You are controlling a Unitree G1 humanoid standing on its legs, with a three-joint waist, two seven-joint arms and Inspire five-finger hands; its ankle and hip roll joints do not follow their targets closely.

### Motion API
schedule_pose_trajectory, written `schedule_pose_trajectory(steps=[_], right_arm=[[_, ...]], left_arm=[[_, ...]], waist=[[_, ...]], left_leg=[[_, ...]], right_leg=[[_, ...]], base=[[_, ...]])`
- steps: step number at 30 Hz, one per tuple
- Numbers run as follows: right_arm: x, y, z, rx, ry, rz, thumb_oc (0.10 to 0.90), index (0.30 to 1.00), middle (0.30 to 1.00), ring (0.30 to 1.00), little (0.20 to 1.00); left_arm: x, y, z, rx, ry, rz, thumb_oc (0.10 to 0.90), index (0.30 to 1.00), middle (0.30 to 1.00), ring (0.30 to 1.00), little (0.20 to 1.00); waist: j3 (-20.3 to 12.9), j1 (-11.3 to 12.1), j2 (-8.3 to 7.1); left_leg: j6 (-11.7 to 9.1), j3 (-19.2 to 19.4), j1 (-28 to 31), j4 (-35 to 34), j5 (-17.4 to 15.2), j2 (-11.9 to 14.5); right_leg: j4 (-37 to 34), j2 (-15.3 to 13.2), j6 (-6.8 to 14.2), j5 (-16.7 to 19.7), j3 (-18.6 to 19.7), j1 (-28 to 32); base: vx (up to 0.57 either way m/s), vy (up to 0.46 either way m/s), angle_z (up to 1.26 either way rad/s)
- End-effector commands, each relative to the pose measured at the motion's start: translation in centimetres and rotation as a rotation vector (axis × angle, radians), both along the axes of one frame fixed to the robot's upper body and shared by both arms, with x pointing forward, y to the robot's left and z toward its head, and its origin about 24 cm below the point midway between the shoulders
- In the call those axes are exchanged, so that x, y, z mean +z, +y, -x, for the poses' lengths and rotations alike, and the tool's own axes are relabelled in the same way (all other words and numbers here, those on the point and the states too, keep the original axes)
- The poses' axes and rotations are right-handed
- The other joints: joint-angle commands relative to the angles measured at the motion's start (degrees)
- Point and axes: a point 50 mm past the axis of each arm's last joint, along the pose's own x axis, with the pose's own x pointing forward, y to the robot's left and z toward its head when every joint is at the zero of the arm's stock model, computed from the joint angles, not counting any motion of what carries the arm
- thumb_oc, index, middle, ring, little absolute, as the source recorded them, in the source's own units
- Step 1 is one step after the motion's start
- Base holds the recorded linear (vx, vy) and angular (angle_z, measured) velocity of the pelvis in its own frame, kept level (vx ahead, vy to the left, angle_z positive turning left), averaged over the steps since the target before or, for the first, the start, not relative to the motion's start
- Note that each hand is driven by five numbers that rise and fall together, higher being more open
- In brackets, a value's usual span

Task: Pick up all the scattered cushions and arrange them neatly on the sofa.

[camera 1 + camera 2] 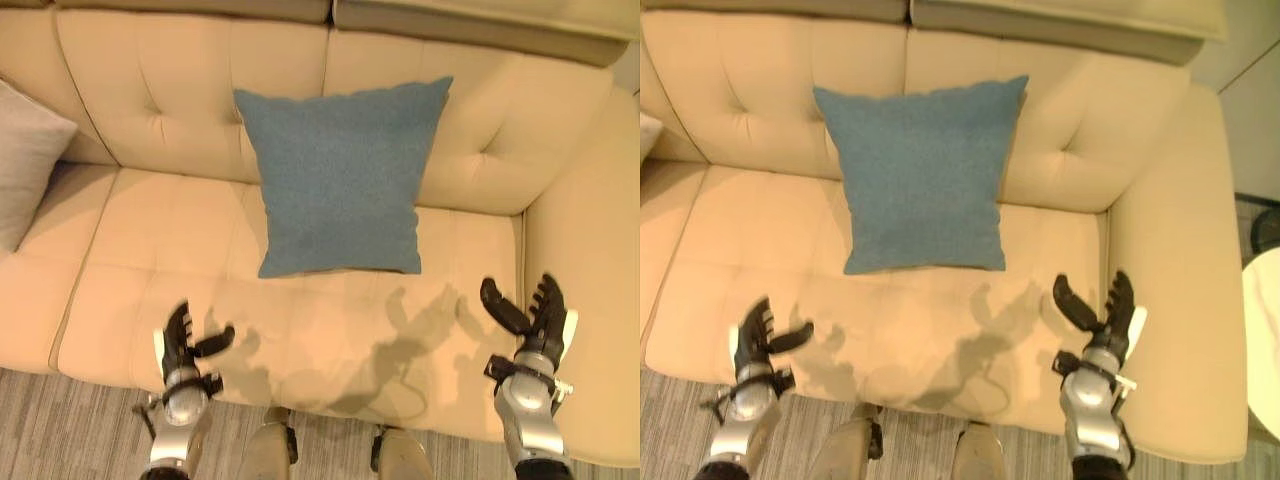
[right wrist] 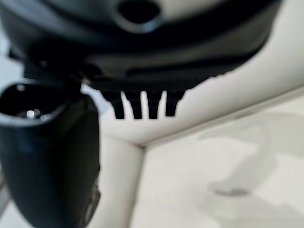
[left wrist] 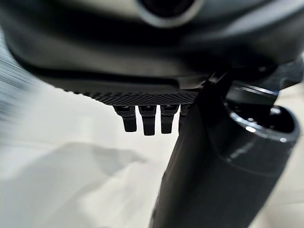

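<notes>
Beige sofa (image 1: 180,230) holds 1 blue cushion (image 1: 340,180) upright; left hand (image 1: 185,345) and right hand (image 1: 535,315) hover spread, empty.

Left hand (image 1: 183,347) and right hand (image 1: 535,315), both reaching forward and down on sloping forearms, fingers straight and thumbs spread inward; each hand empty, set well apart from the other.

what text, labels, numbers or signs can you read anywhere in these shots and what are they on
None: no text, label, number or sign can be read.
The blue cushion propped against the sofa backrest is plain fabric.
The grey cushion at the sofa's left end bears no print either.
The left hand and right hand, both open over the seat, show no legible marking.
</notes>
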Motion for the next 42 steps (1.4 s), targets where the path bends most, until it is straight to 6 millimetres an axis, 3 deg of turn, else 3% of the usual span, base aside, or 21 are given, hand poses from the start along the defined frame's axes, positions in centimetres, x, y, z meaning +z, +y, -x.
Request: schedule_pose_trajectory(steps=[1, 2, 3, 5, 7, 8, 11, 13, 14, 16, 21, 22, 25, 26, 30, 32, 33, 35, 36, 39, 42], right_arm=[[1.4, -1.6, 1.0, -0.037, -0.081, 0.056, 0.8, 0.9, 0.9, 0.9, 0.9], [0.4, -0.6, 1.1, -0.032, -0.066, 0.011, 0.8, 0.9, 0.9, 0.9, 0.9], [0.4, -0.6, 1.1, -0.032, -0.066, 0.011, 0.8, 0.9, 0.9, 0.9, 0.9], [-1.2, 0.6, 1.2, -0.032, -0.038, -0.074, 0.8, 0.9, 0.9, 0.9, 0.9], [-1.7, 1.1, 1.2, -0.025, -0.024, -0.097, 0.8, 0.9, 0.9, 0.9, 0.9], [-2.0, 1.4, 2.0, -0.019, -0.019, -0.101, 0.8, 0.9, 0.9, 0.9, 0.9], [-2.5, 1.0, 3.3, -0.069, -0.032, -0.12, 0.8, 0.9, 0.9, 0.9, 0.9], [-2.5, 1.0, 3.6, -0.072, -0.043, -0.144, 0.8, 0.9, 0.9, 0.9, 0.9], [-2.8, 1.4, 3.5, -0.054, -0.035, -0.135, 0.8, 0.9, 0.9, 0.9, 0.9], [-3.0, 1.6, 3.6, -0.031, -0.025, -0.137, 0.8, 0.9, 0.9, 0.9, 0.9], [-3.6, 1.3, 4.2, -0.004, 0.03, -0.122, 0.8, 0.9, 0.9, 0.9, 0.9], [-4.4, 1.7, 4.6, 0.005, 0.069, -0.142, 0.8, 0.9, 0.9, 0.9, 0.9], [-5.1, 1.8, 5.0, 0.013, 0.108, -0.151, 0.8, 0.9, 0.9, 0.9, 0.9], [-5.1, 1.7, 4.8, 0.022, 0.111, -0.148, 0.8, 0.9, 0.9, 0.9, 0.9], [-5.3, 1.7, 4.8, 0.047, 0.138, -0.143, 0.8, 0.9, 0.9, 0.9, 0.9], [-5.4, 1.3, 4.8, 0.05, 0.145, -0.143, 0.8, 0.9, 0.9, 0.9, 0.9], [-5.4, 1.3, 4.8, 0.05, 0.145, -0.142, 0.8, 0.9, 0.9, 0.9, 0.9], [-5.5, 0.7, 5.2, 0.052, 0.166, -0.13, 0.8, 0.9, 0.9, 0.9, 0.9], [-5.7, 0.6, 5.3, 0.051, 0.181, -0.126, 0.8, 0.9, 0.9, 0.9, 0.9], [-6.0, 0.4, 5.7, 0.057, 0.212, -0.122, 0.8, 0.9, 0.9, 0.9, 0.9], [-6.1, 0.9, 4.5, 0.082, 0.224, -0.117, 0.8, 0.9, 0.9, 0.9, 0.9]], left_arm=[[-1.0, -0.6, 0.3, -0.039, 0.029, -0.048, 0.8, 0.9, 0.9, 0.9, 0.9], [-3.2, -0.6, 2.3, -0.033, 0.173, -0.069, 0.8, 0.9, 0.9, 0.9, 0.9], [-3.2, -0.6, 2.3, -0.032, 0.173, -0.069, 0.8, 0.9, 0.9, 0.9, 0.9], [-6.5, -0.8, 6.3, 0.006, 0.406, -0.04, 0.8, 0.9, 0.9, 0.9, 0.9], [-7.2, -1.0, 7.5, -0.01, 0.481, -0.054, 0.8, 0.9, 0.9, 0.9, 0.9], [-7.7, -0.8, 8.7, -0.038, 0.536, -0.1, 0.8, 0.9, 0.9, 0.9, 0.9], [-7.3, 0.0, 9.2, -0.043, 0.517, -0.153, 0.8, 0.9, 0.9, 0.9, 0.9], [-7.1, 0.4, 9.1, -0.016, 0.503, -0.169, 0.8, 0.9, 0.9, 0.9, 0.9], [-7.5, 0.4, 9.7, 0.024, 0.551, -0.163, 0.8, 0.9, 0.9, 0.9, 0.9], [-7.8, 0.2, 10.1, 0.045, 0.576, -0.15, 0.8, 0.9, 0.9, 0.9, 0.9], [-8.1, -0.6, 10.4, 0.083, 0.572, -0.08, 0.8, 0.9, 0.9, 0.9, 0.9], [-8.6, -1.1, 11.4, 0.095, 0.613, -0.047, 0.8, 0.9, 0.9, 0.9, 0.9], [-8.9, -1.6, 12.1, 0.068, 0.645, -0.047, 0.8, 0.9, 0.9, 0.9, 0.9], [-9.0, -1.7, 12.4, 0.067, 0.658, -0.043, 0.8, 0.9, 0.9, 0.9, 0.9], [-9.2, -1.8, 13.1, 0.056, 0.687, -0.048, 0.8, 0.9, 0.9, 0.9, 0.9], [-9.4, -1.9, 13.7, 0.041, 0.727, -0.05, 0.8, 0.9, 0.9, 0.9, 0.9], [-9.4, -1.9, 13.7, 0.041, 0.727, -0.05, 0.8, 0.9, 0.9, 0.9, 0.9], [-9.4, -1.9, 13.2, 0.007, 0.734, -0.071, 0.8, 0.9, 0.9, 0.9, 0.9], [-9.4, -2.1, 13.0, -0.016, 0.734, -0.078, 0.8, 0.9, 0.9, 0.9, 0.9], [-9.0, -2.7, 10.9, -0.091, 0.671, -0.107, 0.8, 0.9, 0.9, 0.9, 0.9], [-8.5, -3.0, 8.9, -0.166, 0.617, -0.156, 0.8, 0.9, 0.9, 0.9, 0.9]], waist=[[-8.3, 0.7, 0.6], [-8.4, 0.7, 0.52], [-8.4, 0.8, 0.52], [-8.0, 2.3, 1.47], [-8.6, 3.2, 1.5], [-10.3, 4.7, 1.21], [-11.8, 5.6, -0.21], [-11.4, 5.5, -0.22], [-10.9, 6.3, 0.26], [-10.2, 6.0, 1.45], [-7.6, 5.6, 2.91], [-6.7, 4.7, 2.09], [-7.4, 3.9, 0.93], [-7.8, 3.3, 0.01], [-8.9, 2.1, -1.66], [-10.5, 1.0, -1.77], [-10.4, 1.0, -1.66], [-11.6, -1.2, -1.09], [-12.1, -1.7, -0.71], [-12.4, -2.2, -0.34], [-10.5, -1.6, -2.57]], left_leg=[[1.3, 0.5, -1.1, 6.2, -10.9, 1.1], [1.3, 2.3, -0.8, 5.7, -10.1, 1.8], [1.3, 2.4, -0.8, 5.6, -10.0, 1.9], [1.5, 4.3, -1.0, 4.7, -7.8, 3.4], [1.8, 4.4, -1.3, 4.3, -7.0, 3.4], [2.2, 3.4, -1.8, 4.0, -6.1, 2.7], [2.2, -0.6, -5.3, 6.5, -4.2, 0.4], [2.2, -1.6, -6.2, 7.3, -3.0, 0.4], [0.8, -3.3, -9.0, 6.9, 1.2, 1.4], [-0.9, -5.6, -9.6, 3.0, 4.5, 2.7], [-1.4, -6.1, -9.9, -2.9, 2.7, 2.9], [-0.5, -3.8, -7.9, -0.1, -1.2, 2.6], [-0.1, -3.5, -7.1, 10.0, -2.6, 2.3], [0.5, -1.7, -6.6, 14.1, -5.6, 3.1], [1.2, 3.2, -1.8, 21.8, -10.1, 8.3], [-0.3, 4.8, 7.3, 23.7, -12.7, 12.8], [-0.4, 4.7, 7.5, 23.8, -12.9, 12.9], [-2.3, 11.1, 14.6, 20.5, -11.2, 18.8], [-3.1, 12.5, 17.4, 17.6, -10.6, 19.4], [-4.7, 12.5, 18.6, 9.4, -14.3, 16.9], [-3.6, 10.0, 15.5, 9.1, -19.4, 11.5]], right_leg=[[4.8, -3.6, 3.1, 0.9, 0.6, -2.7], [4.7, -3.9, 4.1, 5.2, -0.3, -4.4], [4.7, -3.9, 4.1, 5.2, -0.2, -4.4], [10.3, -3.0, 2.7, -0.6, -3.8, -1.6], [14.9, -2.4, 2.2, -4.1, -2.7, 0.0], [21.1, -0.1, 2.1, -7.8, 2.0, 2.7], [23.8, 6.0, 0.0, -11.3, 12.5, 8.5], [23.0, 8.0, -2.3, -14.9, 14.4, 8.5], [18.6, 11.5, -5.6, -21.9, 15.0, 10.0], [20.2, 14.6, -7.8, -25.0, 14.4, 7.5], [21.0, 16.1, -9.0, -24.2, 10.4, 4.9], [20.9, 15.0, -8.8, -22.8, 8.6, 4.0], [18.4, 13.0, -8.4, -19.0, 5.3, 2.5], [17.6, 11.7, -8.4, -18.1, 3.6, 1.5], [16.1, 8.4, -8.4, -16.3, -0.9, 0.1], [16.5, 6.3, -7.7, -15.7, -5.0, -1.0], [16.5, 6.4, -7.7, -15.9, -5.1, -0.8], [18.3, 2.6, -6.1, -13.7, -10.5, -3.9], [18.7, 1.4, -5.2, -12.6, -12.2, -4.4], [17.0, -1.9, -2.6, -9.1, -15.0, -4.8], [12.4, -6.7, 1.7, 0.3, -15.4, -5.2]], base=[[-0.22, 0.043, -0.22], [-0.16, -0.001, -0.3], [-0.25, -0.008, -0.47], [-0.35, 0.01, -0.44], [-0.25, -0.041, -0.16], [-0.16, -0.197, -0.27], [-0.17, -0.226, 0.45], [-0.31, -0.235, 0.86], [-0.41, -0.307, 0.6], [-0.56, -0.399, 0.64], [-0.48, -0.203, 0.56], [-0.52, -0.088, 0.19], [-0.51, -0.065, 0.45], [-0.43, -0.044, 0.79], [-0.29, 0.031, 0.96], [-0.17, 0.155, 1.02], [-0.11, 0.182, 0.63], [-0.32, 0.459, 1.01], [-0.33, 0.567, 1.31], [-0.23, 0.465, 1.5], [-0.17, 0.398, 0.96]])
